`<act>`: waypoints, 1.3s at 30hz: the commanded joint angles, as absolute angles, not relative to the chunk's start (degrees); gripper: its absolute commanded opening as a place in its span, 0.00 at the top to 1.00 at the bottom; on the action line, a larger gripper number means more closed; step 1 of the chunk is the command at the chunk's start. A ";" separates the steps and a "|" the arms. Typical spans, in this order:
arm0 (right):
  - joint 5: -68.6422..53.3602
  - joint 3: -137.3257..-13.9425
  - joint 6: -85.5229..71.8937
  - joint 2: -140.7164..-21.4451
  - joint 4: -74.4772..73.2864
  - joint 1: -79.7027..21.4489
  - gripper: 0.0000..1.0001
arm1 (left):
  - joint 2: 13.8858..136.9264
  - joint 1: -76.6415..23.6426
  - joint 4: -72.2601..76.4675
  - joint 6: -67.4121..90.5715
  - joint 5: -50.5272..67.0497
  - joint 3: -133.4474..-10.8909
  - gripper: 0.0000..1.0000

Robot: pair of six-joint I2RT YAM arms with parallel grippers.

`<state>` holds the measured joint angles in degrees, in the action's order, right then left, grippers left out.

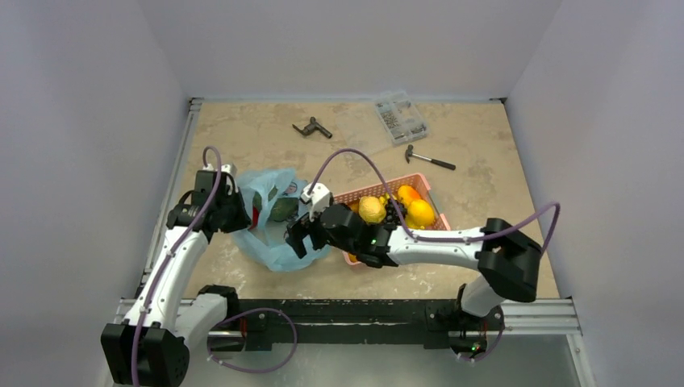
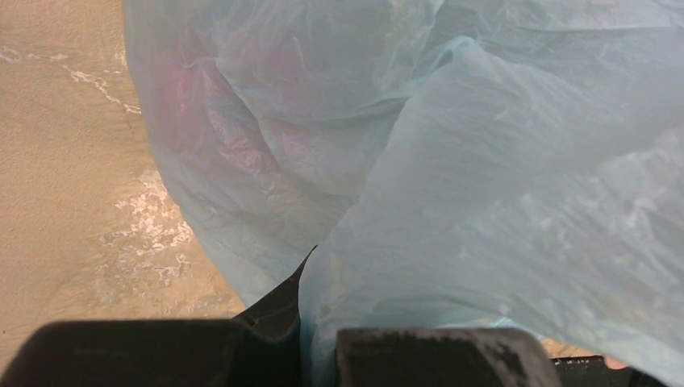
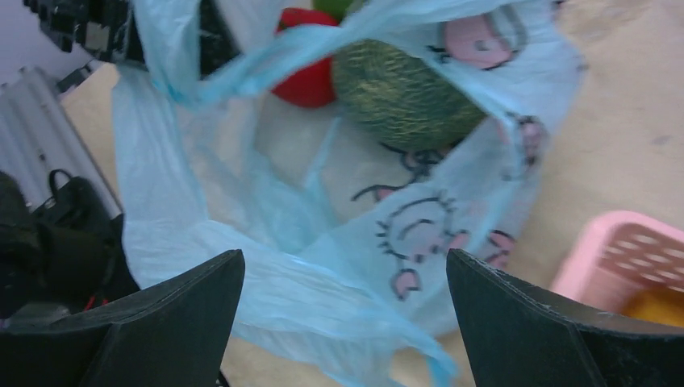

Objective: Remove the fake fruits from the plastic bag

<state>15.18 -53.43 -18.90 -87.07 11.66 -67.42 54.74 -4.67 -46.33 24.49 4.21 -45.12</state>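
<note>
Left gripper (image 1: 231,213): closed together and clamped on a fold of the plastic bag (image 1: 274,246) at its left side. In my left wrist view the pale blue film rises from between the fingers.
Right gripper (image 3: 343,262): jaws wide apart and empty, poised at the bag's mouth and facing in.
Plastic bag: lies on the tabletop (image 1: 484,161) between my two arms. The mouth is partly agape, and a loop handle is strung across the opening.
Melon (image 3: 403,93): inside the bag, deep in it as the right wrist view looks in, with the handle strip crossing its top.
Red tomato-like fruit (image 3: 310,81): inside the bag, just left of the melon. I cannot tell whether they touch.
Pink basket (image 3: 621,242): just beside the bag on its right, holding yellow and orange fruits.
Step in hand (my judgement): reach the right gripper through the mouth for a fruit.
Risk, snagged film: the handle strip and slack folds lie across my approach line, so the jaws may close on plastic along with the fruit, or on plastic alone.
Risk, slip: the melon looks broad and could squirt out of a shallow grip.
Risk, dragged bag: only one side is pinned, so pushing in could shove the whole bag away or collapse its mouth.
Risk, collision: the two grippers work near each other at the rim.
</note>
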 commanded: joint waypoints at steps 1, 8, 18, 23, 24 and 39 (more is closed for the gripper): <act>5.30 -58.94 -21.91 -91.60 21.45 -68.50 0.09 | 52.30 -5.01 -45.43 23.08 7.25 -46.85 1.00; 0.89 -63.89 -20.40 -100.35 24.92 -68.45 0.41 | 50.27 -5.01 -45.27 22.55 7.01 -46.76 1.00; 2.49 -78.65 -28.08 -112.66 26.85 -64.05 0.56 | 48.84 -5.01 -45.53 22.59 5.39 -46.73 1.00; 0.54 -83.47 -27.99 -115.88 23.92 -60.98 0.52 | 48.21 -5.01 -45.57 22.43 5.17 -46.87 1.00; 0.41 -84.14 -25.99 -116.44 23.34 -60.95 0.52 | 47.80 -5.01 -45.16 22.23 5.83 -46.85 1.00; -9.50 -81.65 -17.21 -120.70 27.62 -62.85 0.21 | 53.15 -4.04 -36.96 26.65 26.11 -55.80 1.00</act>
